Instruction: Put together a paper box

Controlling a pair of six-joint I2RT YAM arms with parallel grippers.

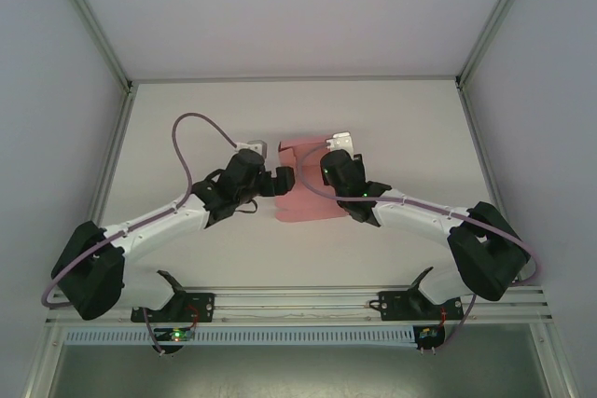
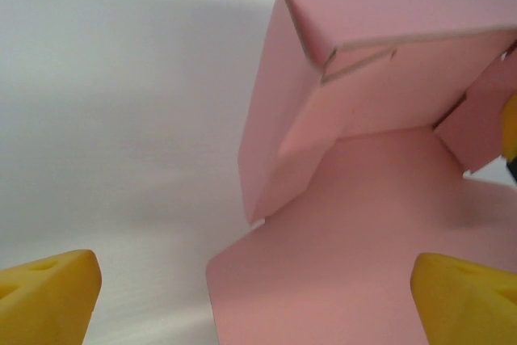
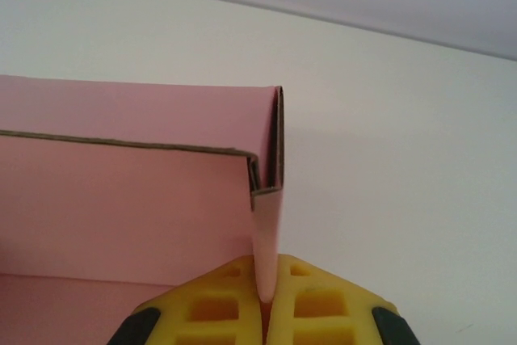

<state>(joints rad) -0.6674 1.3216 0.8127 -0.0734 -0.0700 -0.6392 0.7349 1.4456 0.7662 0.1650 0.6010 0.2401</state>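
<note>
Near the middle of the desk sat the half-folded paper box; our right gripper pinched one upright wall; our left gripper gaped beside it; we judged the right must hold firm while the left pressed the flap home.

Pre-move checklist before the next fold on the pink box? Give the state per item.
1. Right jaws pinch a wall of the paper box: ok.
2. Left jaws open, gripping nothing: ok.
3. Pinched wall stands upright, top edge folded double: ok.
4. Box fully formed: not ok. One panel lies flat on the table, in the left wrist view.
5. Corner tabs locked in: cannot tell.
</note>
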